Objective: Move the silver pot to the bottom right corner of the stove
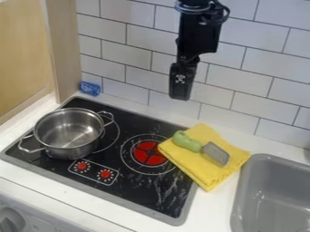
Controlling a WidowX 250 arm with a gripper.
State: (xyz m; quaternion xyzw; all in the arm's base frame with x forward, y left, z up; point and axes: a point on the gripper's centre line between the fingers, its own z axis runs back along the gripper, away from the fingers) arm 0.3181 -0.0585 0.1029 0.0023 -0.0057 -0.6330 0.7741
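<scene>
The black gripper (181,86) hangs in front of the tiled wall, high above the back edge of the stove and to the right of the pot; whether it is open or shut cannot be made out. An uncovered silver pot (70,132) with two side handles stands upright on the left part of the black stove (136,190). No contents are visible inside it. The stove's bottom right corner lies in front of the yellow cloth, with whitish smears on its surface.
A folded yellow cloth (204,180) overlaps the stove's right edge, with a green-handled, grey-bladed tool (215,153) on it. The grey sink (257,167) is at the right. A blue can (90,88) lies behind the stove near the wooden panel (68,45).
</scene>
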